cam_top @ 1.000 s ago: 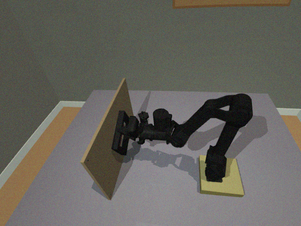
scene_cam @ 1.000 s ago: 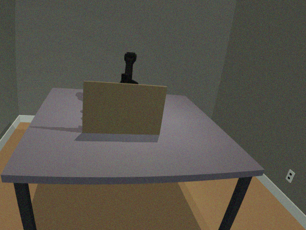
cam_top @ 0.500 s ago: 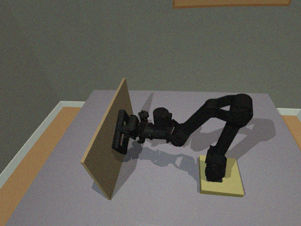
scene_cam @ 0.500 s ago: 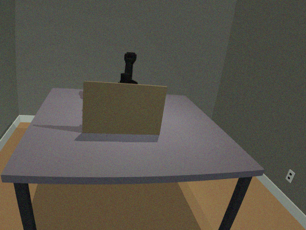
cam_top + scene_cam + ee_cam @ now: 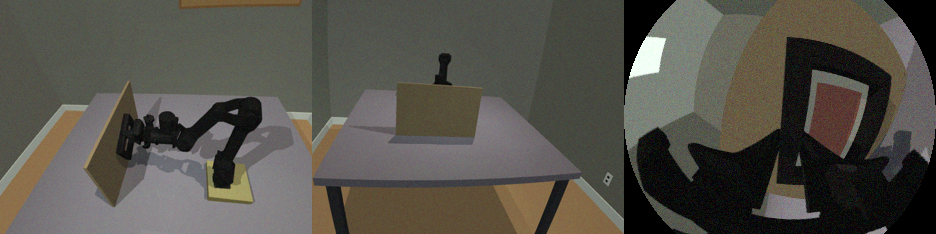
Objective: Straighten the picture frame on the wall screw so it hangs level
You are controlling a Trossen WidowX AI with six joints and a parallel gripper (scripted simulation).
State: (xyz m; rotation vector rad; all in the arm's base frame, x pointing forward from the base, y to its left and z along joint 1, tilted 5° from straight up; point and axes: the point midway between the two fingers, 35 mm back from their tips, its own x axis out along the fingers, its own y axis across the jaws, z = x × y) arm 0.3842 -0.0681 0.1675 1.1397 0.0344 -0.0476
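The picture frame (image 5: 124,154) (image 5: 796,75) has a black rim, a light mat and a red picture. It is in front of the upright tan board (image 5: 100,166) (image 5: 437,108) (image 5: 751,100). My gripper (image 5: 127,134) (image 5: 790,133) is shut on the frame, with its fingertips at the frame's lower left part in the wrist view. In the top view the frame's sides look turned against the board's edges, but I cannot tell exactly how far from level it is. The screw and the notched strip are hidden behind the frame. The exterior view shows only the board's back.
The board stands on the grey-purple table (image 5: 163,201) (image 5: 463,161). My arm's base sits on a yellow plate (image 5: 219,195). The arm reaches from there to the frame, with shadows beneath it. An orange-brown framed panel (image 5: 239,6) is on the far wall.
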